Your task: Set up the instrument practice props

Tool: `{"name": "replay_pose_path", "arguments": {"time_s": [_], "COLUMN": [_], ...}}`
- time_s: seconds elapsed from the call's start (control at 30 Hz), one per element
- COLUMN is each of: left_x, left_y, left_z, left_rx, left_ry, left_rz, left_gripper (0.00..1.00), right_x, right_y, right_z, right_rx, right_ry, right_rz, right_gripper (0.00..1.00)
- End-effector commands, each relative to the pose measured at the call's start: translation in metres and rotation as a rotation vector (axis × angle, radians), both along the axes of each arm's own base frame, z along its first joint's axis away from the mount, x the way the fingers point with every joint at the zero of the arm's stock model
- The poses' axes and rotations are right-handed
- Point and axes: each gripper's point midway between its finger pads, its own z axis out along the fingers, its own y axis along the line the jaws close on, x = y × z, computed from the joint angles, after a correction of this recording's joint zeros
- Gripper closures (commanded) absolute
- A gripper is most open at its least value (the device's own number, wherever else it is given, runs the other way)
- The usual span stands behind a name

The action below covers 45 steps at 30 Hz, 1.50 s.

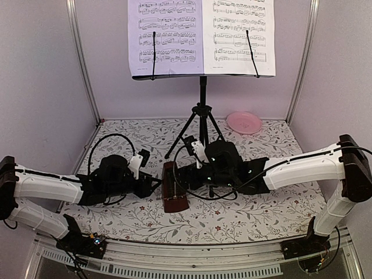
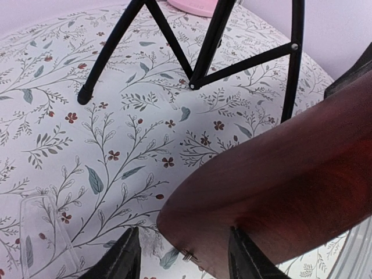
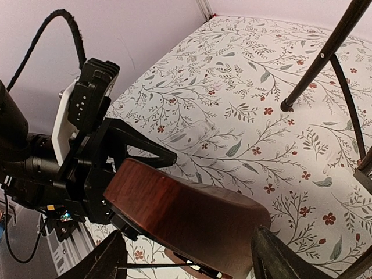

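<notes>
The black music stand [image 1: 203,93] stands at the back centre on tripod legs [image 2: 200,52], with two white sheet-music pages [image 1: 200,36] on its desk. The dark red-brown metronome [image 1: 174,190] stands on the floral table between my two grippers. My left gripper [image 2: 186,256] is open. Its right finger [image 2: 247,258] lies against the metronome [image 2: 273,192], and its left finger stands apart from it. My right gripper [image 3: 189,256] is open wide from the other side, its fingers straddling the metronome [image 3: 186,215]. My left gripper's fingers [image 3: 139,148] show behind the metronome.
A pink round plate [image 1: 243,122] lies at the back right, its edge also in the left wrist view [image 2: 195,4]. The tripod's leg tips [image 2: 85,96] [image 3: 286,106] rest just behind the metronome. Purple walls enclose the table on three sides.
</notes>
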Motion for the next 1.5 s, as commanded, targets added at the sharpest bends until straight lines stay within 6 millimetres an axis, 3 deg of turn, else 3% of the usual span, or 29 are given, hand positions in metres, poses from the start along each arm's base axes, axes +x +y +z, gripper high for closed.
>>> {"name": "replay_pose_path", "arguments": {"time_s": [0.0,0.23,0.77,1.13,1.47], "left_x": [0.007,0.008,0.011,0.012,0.013], "left_y": [-0.004,-0.005,-0.002,0.013,0.024], "left_z": [0.013,0.016,0.017,0.033,0.044], "left_rx": [-0.022,-0.021,-0.003,-0.008,-0.013], "left_ry": [-0.036,-0.04,-0.051,-0.083,-0.103], "left_rz": [-0.001,-0.004,0.006,0.043,0.057], "left_gripper": [0.47,0.47,0.47,0.47,0.47], "right_x": [0.001,0.005,0.013,0.027,0.035], "right_y": [-0.005,-0.007,-0.052,-0.076,-0.114], "right_z": [0.014,0.008,-0.004,-0.02,-0.041], "right_rx": [0.016,-0.018,-0.044,-0.066,-0.107], "right_ry": [-0.01,-0.009,0.026,0.053,0.083], "right_rz": [-0.029,-0.05,-0.14,-0.182,-0.257], "right_gripper": [0.28,0.35,0.41,0.43,0.45]}}
